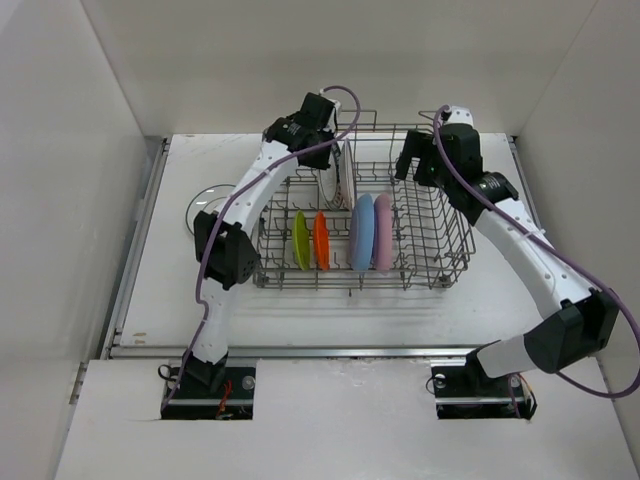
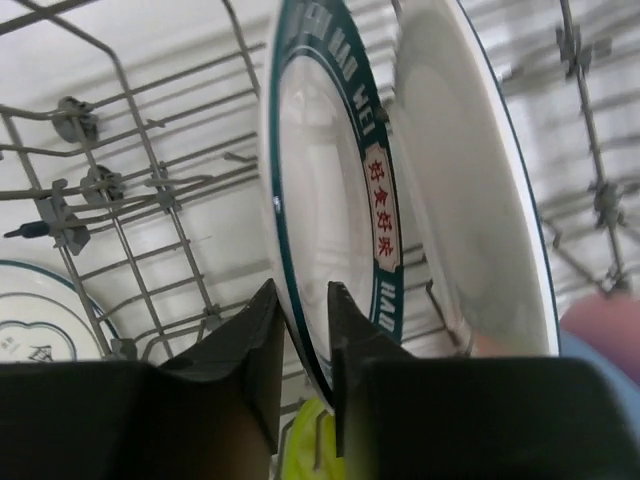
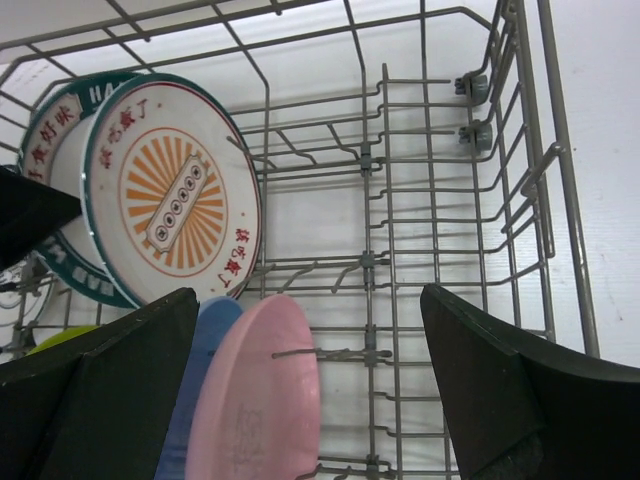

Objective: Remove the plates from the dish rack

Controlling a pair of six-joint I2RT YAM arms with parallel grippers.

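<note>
The grey wire dish rack (image 1: 436, 262) holds a lime green plate (image 1: 300, 241), an orange plate (image 1: 321, 240), a light blue plate (image 1: 361, 232) and a pink plate (image 1: 383, 232), all on edge. Two white patterned plates (image 1: 337, 182) stand at its back left. My left gripper (image 2: 302, 300) is shut on the rim of the teal-banded white plate (image 2: 320, 190). The other white plate (image 2: 470, 200) stands just to the right of it. In the right wrist view that one shows an orange sunburst (image 3: 170, 195). My right gripper (image 3: 310, 292) is open and empty above the empty right part of the rack.
A third white patterned plate (image 1: 203, 207) lies flat on the table left of the rack; it also shows in the left wrist view (image 2: 35, 315). The rack's tall wire sides (image 3: 520, 170) and upright tines surround the plates. White walls close in the table.
</note>
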